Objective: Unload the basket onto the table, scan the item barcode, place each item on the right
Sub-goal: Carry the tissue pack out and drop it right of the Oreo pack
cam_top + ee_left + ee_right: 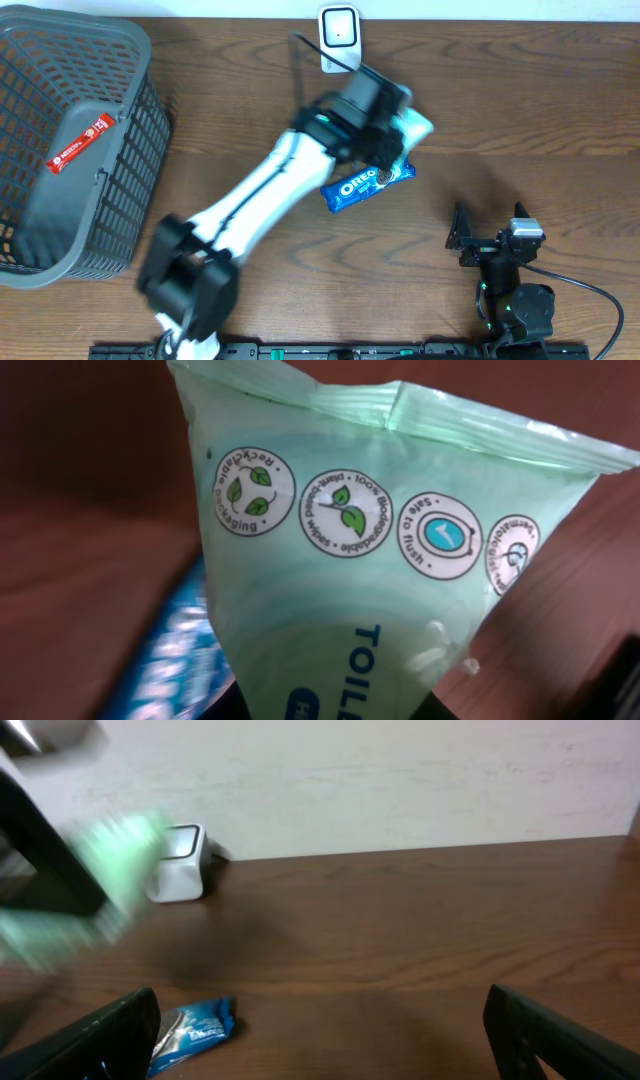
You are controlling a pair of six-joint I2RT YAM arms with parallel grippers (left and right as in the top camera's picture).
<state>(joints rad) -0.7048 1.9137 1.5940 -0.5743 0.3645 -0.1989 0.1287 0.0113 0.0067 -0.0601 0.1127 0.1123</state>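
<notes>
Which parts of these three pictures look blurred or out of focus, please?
Overhead: the left arm is motion-smeared, the Oreo packet sharp. Left wrist: icons on the green pack read clearly, the Oreo packet behind is blurred. Right wrist: the green pack is a smeared streak, the scanner soft.

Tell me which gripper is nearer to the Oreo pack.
Left. The left gripper, shut on a green wipes pack, hovers just beyond the Oreo pack, nearly over its far end. The right gripper stands open, well off to that pack's right.
</notes>
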